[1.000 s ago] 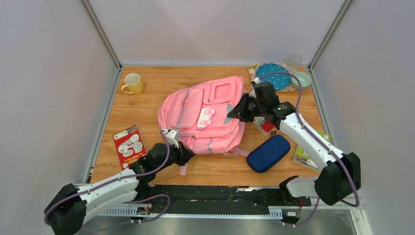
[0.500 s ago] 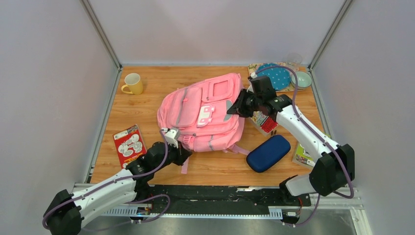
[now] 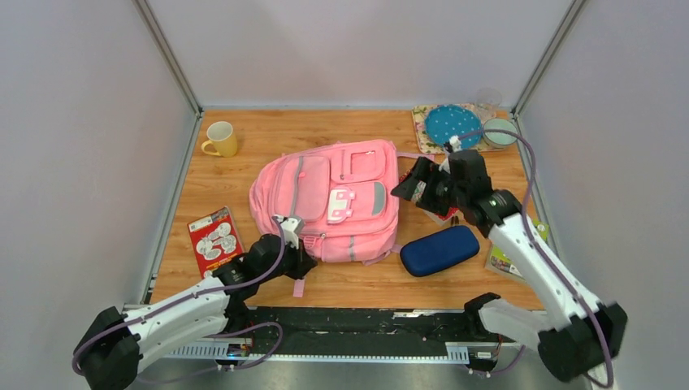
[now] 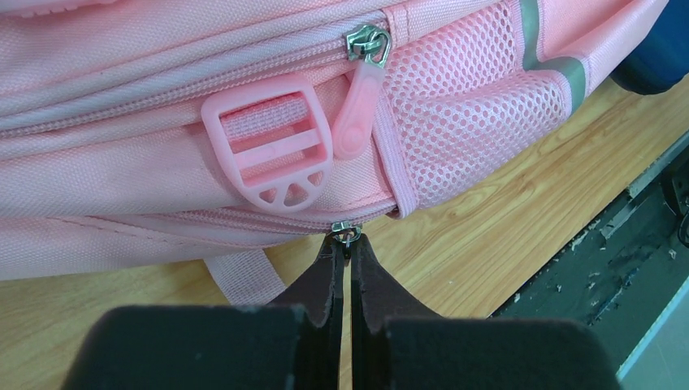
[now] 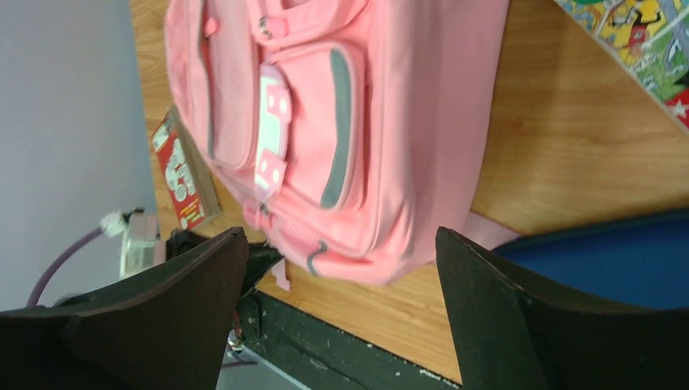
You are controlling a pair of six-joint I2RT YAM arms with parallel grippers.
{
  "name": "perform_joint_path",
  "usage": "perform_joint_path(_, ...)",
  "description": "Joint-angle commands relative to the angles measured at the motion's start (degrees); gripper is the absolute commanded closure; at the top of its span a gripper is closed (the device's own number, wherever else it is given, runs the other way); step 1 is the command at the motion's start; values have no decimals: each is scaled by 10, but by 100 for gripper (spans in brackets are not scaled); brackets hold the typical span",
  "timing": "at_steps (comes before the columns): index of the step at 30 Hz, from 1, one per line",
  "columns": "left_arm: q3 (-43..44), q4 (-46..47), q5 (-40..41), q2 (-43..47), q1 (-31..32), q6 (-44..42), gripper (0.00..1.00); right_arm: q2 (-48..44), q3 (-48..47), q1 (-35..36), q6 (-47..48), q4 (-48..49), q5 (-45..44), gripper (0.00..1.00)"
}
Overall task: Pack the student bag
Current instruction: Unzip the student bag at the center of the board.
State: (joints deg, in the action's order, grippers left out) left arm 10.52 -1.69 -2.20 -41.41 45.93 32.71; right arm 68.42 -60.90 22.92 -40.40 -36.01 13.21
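The student bag (image 3: 325, 199), a pink backpack with grey strips, lies flat in the middle of the table, front pockets up. At its near edge my left gripper (image 3: 299, 258) is shut on a small metal zipper pull (image 4: 344, 232); the left gripper (image 4: 345, 244) pinches it just under a pink buckle (image 4: 272, 150). My right gripper (image 3: 409, 184) hovers off the bag's right side, open and holding nothing. In the right wrist view the right gripper (image 5: 341, 236) has wide-apart jaws framing the student bag (image 5: 325, 122).
A navy pouch (image 3: 439, 250) lies right of the bag, near the front. A red booklet (image 3: 215, 241) sits at front left, a yellow mug (image 3: 219, 138) at back left. A dotted plate (image 3: 452, 124), a bowl (image 3: 500, 132) and a book (image 3: 504, 260) are on the right.
The right gripper opened, let go of the bag's right side and drew back to the right. The bag dropped flat and slid left. The left gripper stays shut on the zipper pull.
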Motion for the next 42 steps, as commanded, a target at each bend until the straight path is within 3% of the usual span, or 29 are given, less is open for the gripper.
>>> perform_joint_path(1, 43, 38, -28, -19, -1, 15, 100, -136, 87, 32, -64, 26, -27, 11)
perform_joint_path(6, 71, 40, -54, -46, -1, 8, 100, -232, 206, 131, -148, 82, -49, 11)
perform_joint_path(12, 92, 41, -69, -59, 3, 6, 100, -236, 335, 232, -299, 226, -89, 11)
perform_joint_path(16, 106, 43, -69, -65, 23, 6, 100, -182, 345, 293, -338, 304, -164, 9)
perform_joint_path(23, 122, 36, -87, -86, 43, 2, 100, -45, 307, 296, -414, 377, -158, 3)
perform_joint_path(26, 149, 20, -101, -98, 44, 4, 100, 0, 266, 296, -437, 331, -164, 5)
perform_joint_path(29, 190, -43, -112, -111, 43, 15, 100, 7, 228, 300, -458, 277, -176, 21)
perform_joint_path(30, 205, -52, -116, -111, 43, 21, 100, 6, 222, 300, -465, 247, -166, 41)
perform_joint_path(32, 206, -61, -118, -108, 43, 17, 100, -7, 223, 305, -444, 262, -172, 56)
perform_joint_path(33, 197, -63, -120, -103, 44, 6, 100, -19, 223, 308, -433, 267, -200, 83)
perform_joint_path(34, 188, -59, -124, -100, 43, 0, 100, -23, 223, 311, -414, 266, -209, 98)
perform_joint_path(38, 131, -32, -126, -75, 43, -27, 100, -35, 206, 309, -297, 256, -268, 100)
perform_joint_path(42, 146, -132, -106, -39, 44, -26, 100, -47, 185, 277, -238, 204, -285, 100)
